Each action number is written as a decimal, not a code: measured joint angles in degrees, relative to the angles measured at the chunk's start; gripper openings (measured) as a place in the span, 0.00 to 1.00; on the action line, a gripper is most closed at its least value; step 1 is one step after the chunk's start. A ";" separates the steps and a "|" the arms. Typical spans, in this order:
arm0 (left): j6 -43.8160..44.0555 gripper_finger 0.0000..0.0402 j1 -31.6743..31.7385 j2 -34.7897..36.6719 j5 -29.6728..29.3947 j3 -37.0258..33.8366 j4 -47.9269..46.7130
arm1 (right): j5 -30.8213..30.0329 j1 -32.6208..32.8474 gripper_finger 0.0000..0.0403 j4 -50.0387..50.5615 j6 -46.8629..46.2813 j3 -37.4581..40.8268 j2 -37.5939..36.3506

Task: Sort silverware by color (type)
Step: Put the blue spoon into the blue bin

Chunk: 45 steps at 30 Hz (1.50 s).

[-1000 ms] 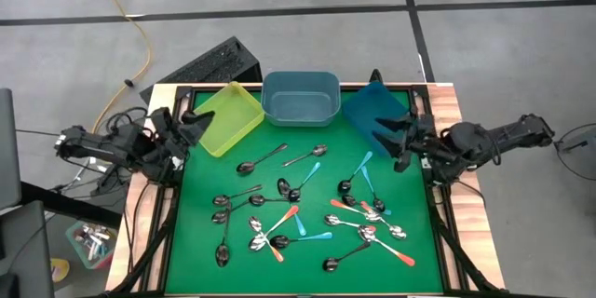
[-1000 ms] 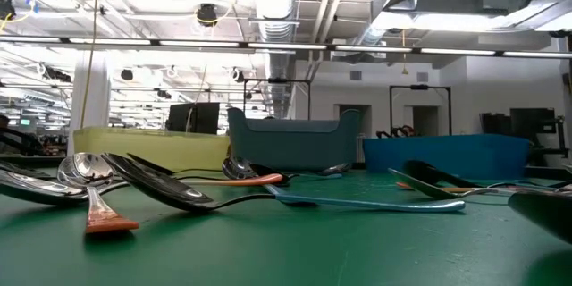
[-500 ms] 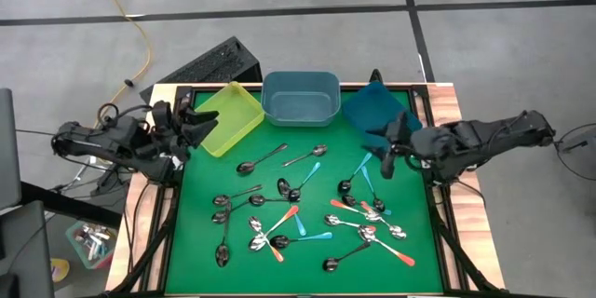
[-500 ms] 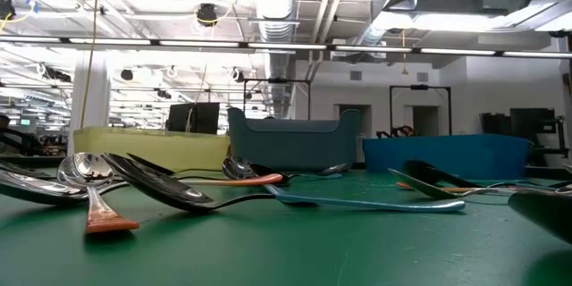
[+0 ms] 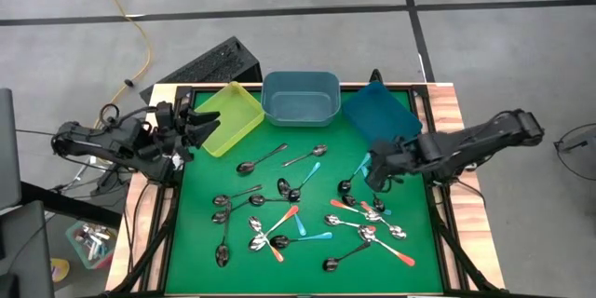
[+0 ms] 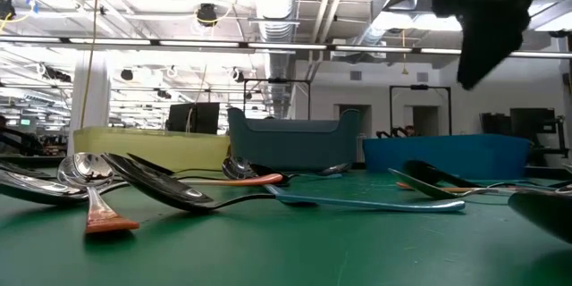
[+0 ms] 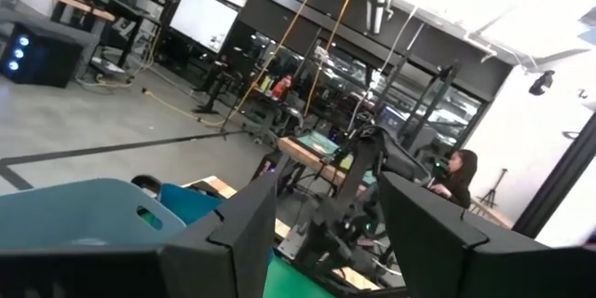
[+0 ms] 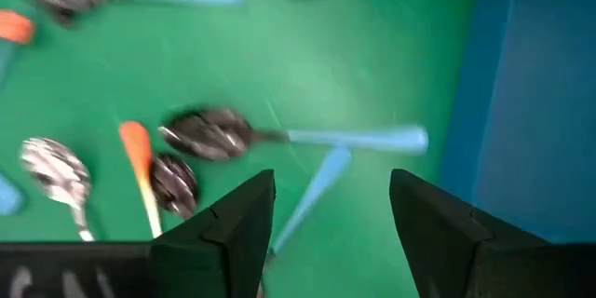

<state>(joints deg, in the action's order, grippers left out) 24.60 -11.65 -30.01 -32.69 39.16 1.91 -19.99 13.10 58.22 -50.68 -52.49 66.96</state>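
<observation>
The right gripper [image 5: 376, 169], jaws wide and empty, hovers near the blue bin [image 5: 377, 112] over a teal-handled spoon [image 8: 307, 139]. Closing lower down could catch the crossing spoon beneath. Its handle points toward the blue bin, bowl away. The left gripper [image 5: 191, 128] waits, jaws apart.
</observation>
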 joint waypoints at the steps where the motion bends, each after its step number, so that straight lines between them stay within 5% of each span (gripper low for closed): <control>1: -0.02 0.44 -0.01 -0.01 -0.14 0.00 -0.07 | 0.82 -0.02 0.56 0.78 -1.47 0.00 1.33; 11: -0.02 0.44 -0.01 -0.01 -0.96 0.00 -0.20 | 16.36 0.89 0.55 1.34 -17.25 0.02 12.40; 19: 0.55 0.44 -0.01 -0.01 -1.07 0.00 -1.73 | 20.65 3.01 0.55 -1.02 -19.41 0.13 20.65; 29: 0.59 0.44 -0.01 0.01 -1.16 0.00 -1.64 | 20.89 2.26 0.55 -1.63 -16.69 0.28 26.94; 45: 0.59 0.44 -0.01 0.00 -1.56 0.00 -1.62 | 21.34 -0.86 0.52 -13.71 -13.28 9.01 23.83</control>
<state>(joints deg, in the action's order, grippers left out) 25.19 -11.66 -30.01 -34.25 39.16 0.30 1.35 12.24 44.51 -63.96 -43.48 90.79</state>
